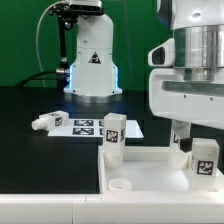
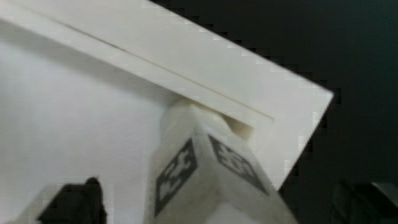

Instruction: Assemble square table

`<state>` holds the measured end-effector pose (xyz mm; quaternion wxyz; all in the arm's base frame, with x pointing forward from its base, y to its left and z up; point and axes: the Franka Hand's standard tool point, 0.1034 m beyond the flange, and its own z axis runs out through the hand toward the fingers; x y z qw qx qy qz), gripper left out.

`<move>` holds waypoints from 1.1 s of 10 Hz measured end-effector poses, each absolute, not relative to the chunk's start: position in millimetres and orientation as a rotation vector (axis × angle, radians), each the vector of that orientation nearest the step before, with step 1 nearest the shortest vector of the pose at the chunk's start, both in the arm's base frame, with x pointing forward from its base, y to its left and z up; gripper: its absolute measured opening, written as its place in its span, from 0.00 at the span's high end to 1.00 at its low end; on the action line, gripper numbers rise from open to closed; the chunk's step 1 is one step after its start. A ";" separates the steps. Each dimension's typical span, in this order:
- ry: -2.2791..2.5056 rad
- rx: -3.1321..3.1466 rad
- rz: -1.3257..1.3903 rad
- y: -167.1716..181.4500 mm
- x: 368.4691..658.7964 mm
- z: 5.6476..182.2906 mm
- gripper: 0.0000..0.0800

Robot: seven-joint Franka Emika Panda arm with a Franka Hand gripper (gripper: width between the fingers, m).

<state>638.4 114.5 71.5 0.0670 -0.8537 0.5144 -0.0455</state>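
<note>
Two dark fingers (image 2: pixel 71 203) of the pincer (image 2: pixel 214 208) stand wide apart, open and gripping nothing; a clear gap shows between the plainly seen finger and the leg (image 2: pixel 199 165) that rises between them. That leg stands at a corner of the square table's panel (image 2: pixel 98 110), inside the raised rim, though whether it is fully seated there cannot be told. In the exterior view the panel lies flat on the dark counter (image 1: pixel 30 100) in the foreground. A second leg (image 1: pixel 113 135) appears to stand upright at its far corner toward that view's left, and an empty round socket (image 1: pixel 120 185) shows at the near corner on the same side. A third leg (image 1: pixel 45 122) lies on its side on the counter, well apart from the panel and just beside the marker board (image 1: pixel 85 126); a fourth stands upright at the panel's right side. The parts look like hard moulded plastic, so they are probably light, stiff and not fragile, but smooth enough to slip under a loose pinch. A leg is likely best taken across two opposite flat faces, around mid-height, so the jaws bear squarely. The panel, being light, may slide or turn on the counter when a leg is twisted into it, and its thin rim seems the only place to pinch it.
</note>
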 end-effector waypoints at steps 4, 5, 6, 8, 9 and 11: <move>1.172 -2.793 -0.170 110.0 638.7 70.6 0.19; 0.841 -2.942 -0.197 109.6 640.6 71.4 0.19; 0.541 -3.033 -0.216 109.8 643.3 72.0 0.19; 0.618 -3.015 -0.213 108.8 643.0 71.5 0.32; 0.618 -3.015 -0.213 108.7 643.0 71.4 0.56; 0.745 -2.979 -0.208 108.5 643.0 71.4 0.65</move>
